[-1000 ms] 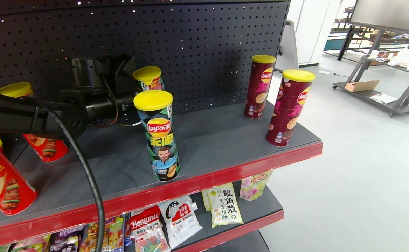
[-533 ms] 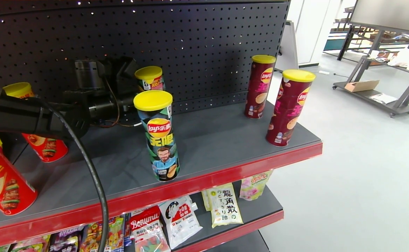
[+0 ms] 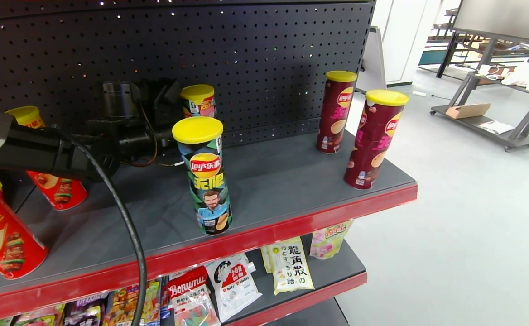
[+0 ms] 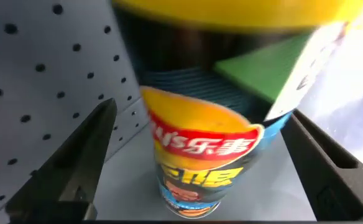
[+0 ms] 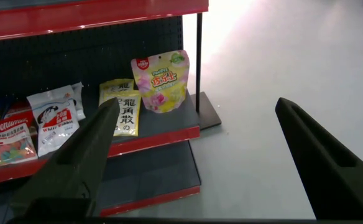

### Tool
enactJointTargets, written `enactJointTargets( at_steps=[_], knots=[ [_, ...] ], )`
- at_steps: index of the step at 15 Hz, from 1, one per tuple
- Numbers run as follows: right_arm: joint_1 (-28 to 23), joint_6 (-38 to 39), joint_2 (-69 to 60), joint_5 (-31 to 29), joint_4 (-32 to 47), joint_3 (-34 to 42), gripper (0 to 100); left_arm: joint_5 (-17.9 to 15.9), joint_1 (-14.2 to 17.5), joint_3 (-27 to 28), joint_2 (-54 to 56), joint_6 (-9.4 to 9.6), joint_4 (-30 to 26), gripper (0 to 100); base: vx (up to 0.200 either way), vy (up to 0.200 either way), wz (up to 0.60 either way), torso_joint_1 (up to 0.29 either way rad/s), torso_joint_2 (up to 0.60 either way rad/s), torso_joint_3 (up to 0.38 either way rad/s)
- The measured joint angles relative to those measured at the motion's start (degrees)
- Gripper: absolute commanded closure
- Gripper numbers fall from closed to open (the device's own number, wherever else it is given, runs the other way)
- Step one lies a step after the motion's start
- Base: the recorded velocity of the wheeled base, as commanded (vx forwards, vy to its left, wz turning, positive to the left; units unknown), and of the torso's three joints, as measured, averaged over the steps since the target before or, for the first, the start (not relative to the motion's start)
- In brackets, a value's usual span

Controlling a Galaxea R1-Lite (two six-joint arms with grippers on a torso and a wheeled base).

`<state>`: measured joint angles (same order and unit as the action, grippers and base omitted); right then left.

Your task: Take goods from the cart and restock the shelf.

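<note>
1. Left claw (image 4: 200,109) was at the far left-centre of the dark grey shelf w/ red front edge (image 3: 291,181), close to the black pegboard back panel (image 3: 255,54).
2. Its fingers sat on either side of a yellow-lidded green-blue cardboard chip can (image 3: 199,103), wide open and not gripping it. The can was about upright; couldn't tell if its base touched the shelf.
3. A matching yellow-lidded green-blue can (image 3: 208,181) stood upright nearer, at the shelf's front edge. It hid the lower part of the can between the fingers.
4. Right side: two maroon cans w/ yellow lids, both upright and apart. One (image 3: 337,113) was far, by the pegboard. The other (image 3: 373,140) was nearer, close to the right front corner.
5. Left side: a red can (image 3: 2,240) near the front edge, and another red can (image 3: 58,190) farther back, partly behind the arm.
6. Right claw (image 5: 197,106) was spread wide w/ nothing between the fingers, facing the lower shelves.
7. There, a pink-yellow snack pouch (image 5: 160,81) stood beside a pale yellow bag (image 5: 124,107) and a white bag (image 5: 56,118).
</note>
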<state>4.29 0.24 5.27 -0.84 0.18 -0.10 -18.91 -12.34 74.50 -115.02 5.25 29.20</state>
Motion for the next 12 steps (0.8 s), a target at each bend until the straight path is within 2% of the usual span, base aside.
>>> enactJointTargets(
  at_steps=[4,9,12],
  knots=[
    [-0.02,0.02,0.0,0.05,0.0,0.0,0,0.02,0.07,-2.67,1.38,0.0,0.06,0,0.0,0.0,0.0,0.0,0.0,0.0],
    [0.0,0.02,0.0,0.02,-0.02,0.0,0,-0.02,1.97,-12.65,8.74,0.22,0.28,0,0.0,0.0,0.0,0.0,0.0,0.0],
    [0.0,0.02,0.0,0.0,0.0,0.0,0,-0.06,2.72,-20.77,15.02,0.27,0.3,0,0.0,0.0,0.0,0.0,0.0,0.0]
  ],
)
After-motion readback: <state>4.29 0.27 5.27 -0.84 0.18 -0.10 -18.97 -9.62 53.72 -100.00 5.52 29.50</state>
